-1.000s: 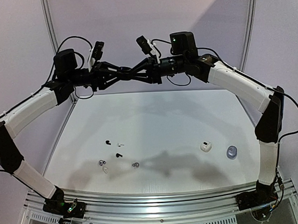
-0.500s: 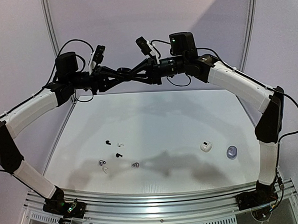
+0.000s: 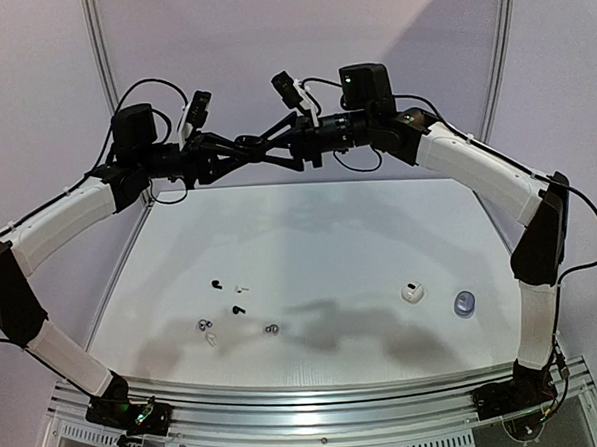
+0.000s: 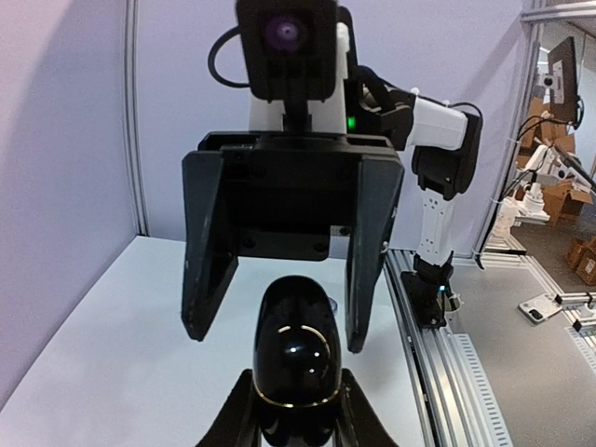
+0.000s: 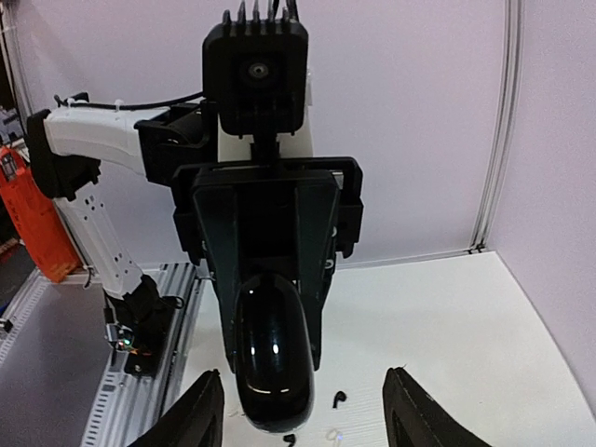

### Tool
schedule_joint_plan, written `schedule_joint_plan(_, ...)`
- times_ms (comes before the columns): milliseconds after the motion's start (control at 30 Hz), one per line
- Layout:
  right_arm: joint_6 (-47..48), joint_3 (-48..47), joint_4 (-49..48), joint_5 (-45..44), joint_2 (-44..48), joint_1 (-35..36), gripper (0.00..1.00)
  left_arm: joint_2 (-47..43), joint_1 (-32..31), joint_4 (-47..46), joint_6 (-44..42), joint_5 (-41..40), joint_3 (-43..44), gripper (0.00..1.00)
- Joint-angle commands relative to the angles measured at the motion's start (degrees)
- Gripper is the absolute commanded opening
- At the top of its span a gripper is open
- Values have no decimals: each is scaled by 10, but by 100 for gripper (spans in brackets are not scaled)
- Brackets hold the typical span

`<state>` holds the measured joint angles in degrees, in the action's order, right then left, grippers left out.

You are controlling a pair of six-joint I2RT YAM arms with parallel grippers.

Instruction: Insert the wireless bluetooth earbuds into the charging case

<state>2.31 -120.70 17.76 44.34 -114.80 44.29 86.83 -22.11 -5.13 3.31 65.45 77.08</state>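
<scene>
1. The wireless bluetooth earbuds (image 3: 237, 310) lie loose on the tabletop (image 3: 329, 232), six tiny ones close together near the front left.
2. A white case (image 3: 412, 293) and a blue-grey case (image 3: 465, 304) sit to the right, well apart from them.
3. High up at the back, the left claw (image 4: 293, 410) squeezes a shiny black case (image 4: 293, 345).
4. The right claw (image 5: 303, 372) faces it with fingers spread wide, holding nothing.
5. The black case is smooth and round. If the right claw pushes it crooked, it may slip out and fall.
6. The earbuds are so small that a claw may flick one away.
</scene>
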Motion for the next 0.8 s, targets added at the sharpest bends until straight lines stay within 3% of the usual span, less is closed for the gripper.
schedule_joint_plan(0,-2,-8,-7,-40,18,2,61,-15,-3,6,-30,-4,-5,0)
schedule_joint_plan(233,-8,-9,-11,-69,11,2,61,-16,-7,37,-80,13,-2,0)
schedule_joint_plan(467,-5,-15,-5,-84,11,2,59,-22,-17,145,-270,-24,12,0)
schedule_joint_plan(767,-6,-18,12,-108,5,1,56,-24,-21,165,-308,-25,15,0)
